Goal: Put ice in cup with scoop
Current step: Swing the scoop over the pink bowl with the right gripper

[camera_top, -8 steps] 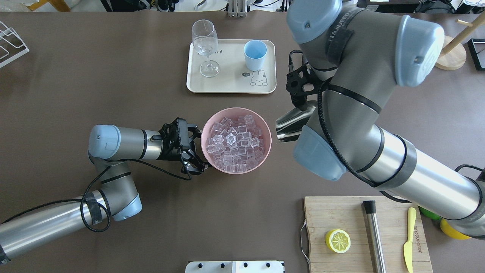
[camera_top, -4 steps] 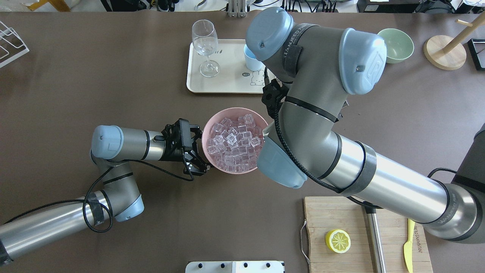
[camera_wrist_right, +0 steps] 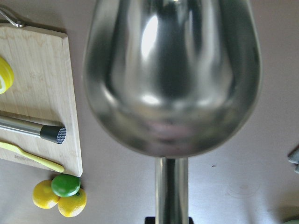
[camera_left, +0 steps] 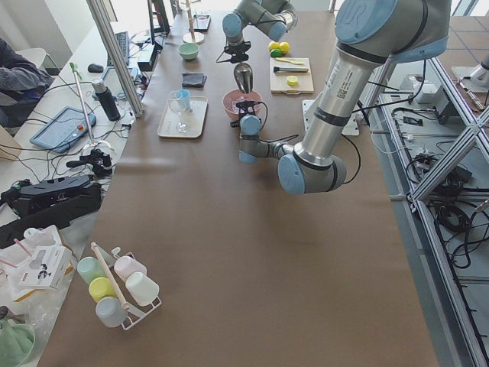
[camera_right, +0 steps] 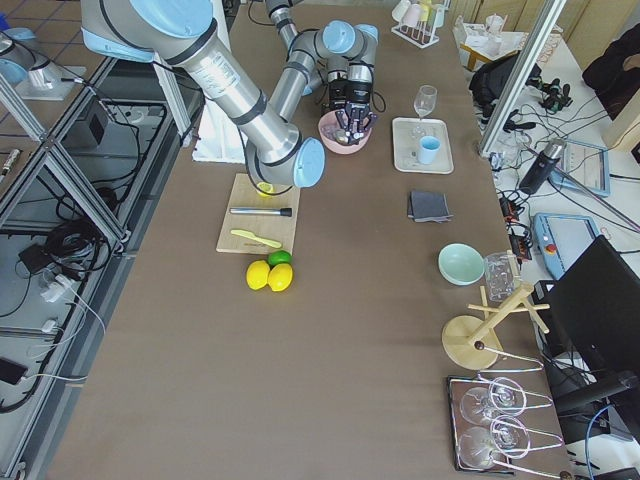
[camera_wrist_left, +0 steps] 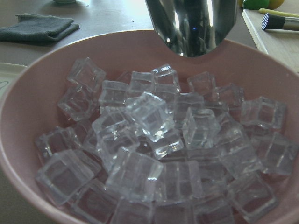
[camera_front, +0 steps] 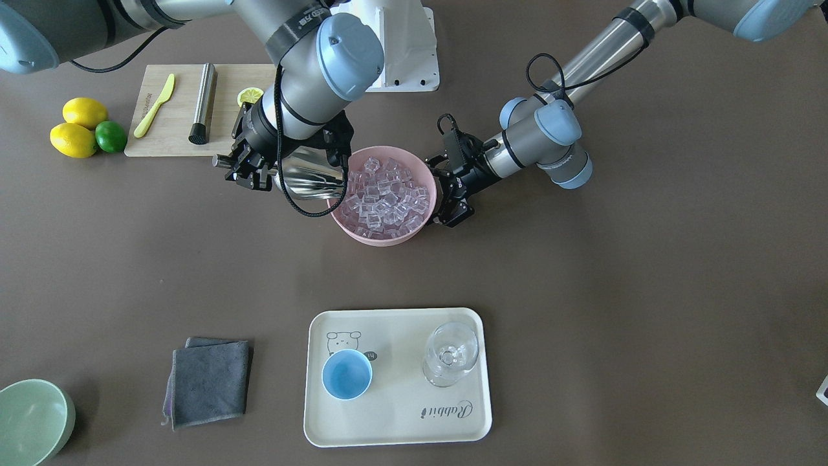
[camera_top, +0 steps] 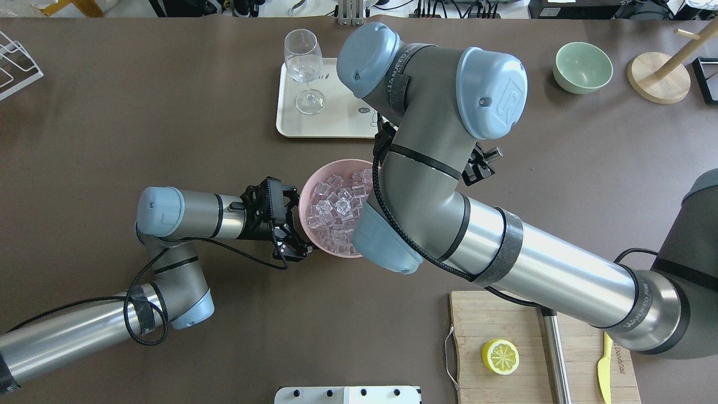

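Right jaws clamped on scoop point(camera_front: 310, 175), left jaws apart beside pink bowl point(camera_front: 381, 238); we fear steep plunge knocks ice cubes point(camera_front: 388, 194) onto bench point(camera_front: 582, 291).

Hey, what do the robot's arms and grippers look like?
The left arm and right arm are silver-grey tubes with pale-blue joint caps, black bands and looping black cables. The left gripper and right gripper are black and skeletal.
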{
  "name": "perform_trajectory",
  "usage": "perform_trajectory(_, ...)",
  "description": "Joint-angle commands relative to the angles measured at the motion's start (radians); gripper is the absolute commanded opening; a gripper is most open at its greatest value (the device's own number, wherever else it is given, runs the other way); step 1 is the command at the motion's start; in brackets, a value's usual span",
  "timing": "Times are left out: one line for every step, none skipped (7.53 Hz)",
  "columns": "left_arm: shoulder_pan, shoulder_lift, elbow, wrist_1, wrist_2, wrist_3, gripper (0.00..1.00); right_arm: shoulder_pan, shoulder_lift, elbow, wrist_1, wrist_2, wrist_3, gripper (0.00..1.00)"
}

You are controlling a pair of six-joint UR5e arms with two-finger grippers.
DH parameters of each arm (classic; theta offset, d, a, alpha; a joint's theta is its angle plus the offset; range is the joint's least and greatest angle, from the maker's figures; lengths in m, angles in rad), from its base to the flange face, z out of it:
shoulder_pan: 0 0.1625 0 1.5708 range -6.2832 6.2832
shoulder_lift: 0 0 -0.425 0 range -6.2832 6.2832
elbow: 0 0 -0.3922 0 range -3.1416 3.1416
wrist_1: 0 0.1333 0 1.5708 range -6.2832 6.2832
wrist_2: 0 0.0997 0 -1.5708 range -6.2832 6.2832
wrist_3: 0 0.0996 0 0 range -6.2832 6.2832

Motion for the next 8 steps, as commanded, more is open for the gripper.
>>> perform_trajectory(0.001,0.0,0.0,0.0,0.0,0.001,0.97,-0.01,0.024,-0.047,-0.004,-0.013,0.029,0.0)
perform_trajectory(0.001,0.0,0.0,0.0,0.0,0.001,0.97,-0.016,0.043,-0.08,-0.001,-0.011,0.047,0.0)
perform_trajectory(0.001,0.0,0.0,0.0,0.0,0.001,0.97,-0.022,0.052,-0.096,0.001,-0.01,0.073,0.0)
perform_trajectory(0.001,0.0,0.0,0.0,0.0,0.001,0.97,-0.027,0.064,-0.114,0.004,-0.005,0.096,0.0)
perform_trajectory(0.001,0.0,0.0,-0.002,0.0,0.001,0.97,-0.03,0.086,-0.151,0.005,-0.002,0.103,0.0)
perform_trajectory(0.001,0.0,-0.002,-0.002,0.0,0.001,0.97,-0.03,0.107,-0.179,0.005,0.001,0.116,0.0)
perform_trajectory(0.001,0.0,-0.002,-0.002,0.0,0.001,0.97,-0.03,0.126,-0.209,0.005,0.001,0.119,0.0)
perform_trajectory(0.001,0.0,-0.002,-0.003,0.0,-0.001,0.97,-0.03,0.146,-0.243,0.005,0.001,0.121,0.0)
